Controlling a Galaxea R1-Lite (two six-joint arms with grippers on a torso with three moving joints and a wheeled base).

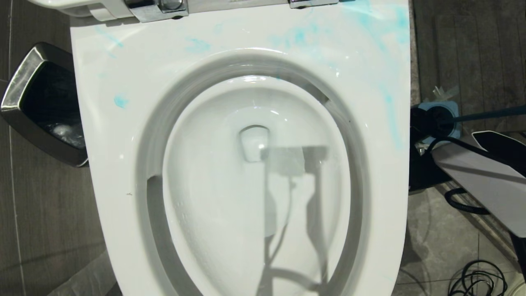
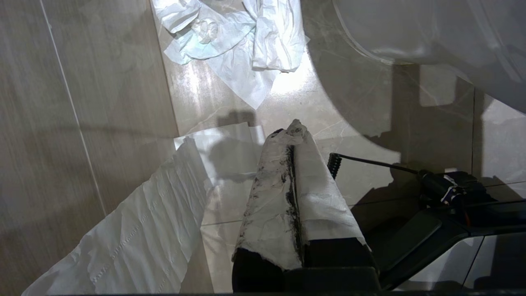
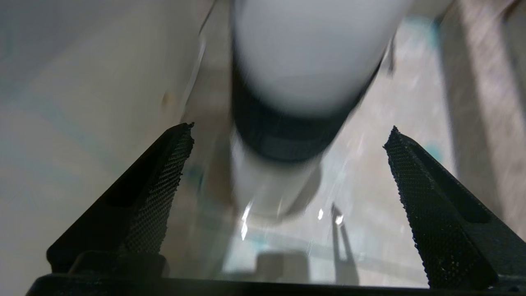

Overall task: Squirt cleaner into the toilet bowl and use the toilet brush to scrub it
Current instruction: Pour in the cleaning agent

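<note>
The toilet bowl [image 1: 123, 164] fills the head view, white and glossy, with blue smears on its rim. The cleaner [image 3: 308, 61], a blurred white bottle with a dark band, stands on the floor by the toilet's outer wall [image 3: 82, 82]. My right gripper [image 3: 289, 129] is open, with the bottle just ahead of its fingertips and untouched. In the head view only the right arm [image 1: 485, 176] shows, reaching down beside the toilet. The toilet brush handle [image 1: 489, 113] sticks out of its blue-topped holder [image 1: 450, 113]. My left gripper [image 2: 294, 125] hangs shut, its fingers wrapped in white paper, holding nothing else.
A chrome-rimmed waste bin [image 1: 24, 82] stands left of the toilet. Crumpled tissue [image 2: 238, 41] and a flat paper sheet [image 2: 135, 230] lie on the tiled floor under the left arm. Black cables [image 1: 476, 279] coil on the floor at the right.
</note>
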